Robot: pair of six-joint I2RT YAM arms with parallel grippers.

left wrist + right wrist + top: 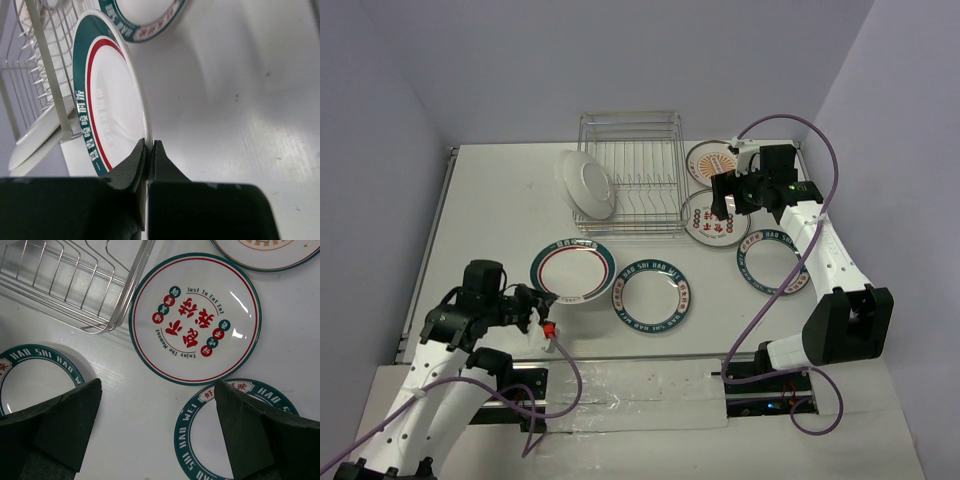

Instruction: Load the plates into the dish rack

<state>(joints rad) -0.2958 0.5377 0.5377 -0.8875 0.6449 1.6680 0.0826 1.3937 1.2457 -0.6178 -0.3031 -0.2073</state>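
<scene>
My left gripper is shut on the near rim of a red-ringed, teal-rimmed plate; in the left wrist view the fingertips pinch its edge. The dish rack stands at the back with two plates leaning in its left end, white undersides showing. My right gripper is open and empty, above the table just right of the rack. In the right wrist view it is over the plate with red characters, between two teal lettered plates.
A teal lettered plate lies in front of the rack, another at right. An orange-design plate lies behind the red-character plate. Purple walls close the back and sides. A purple cable loops over the right arm.
</scene>
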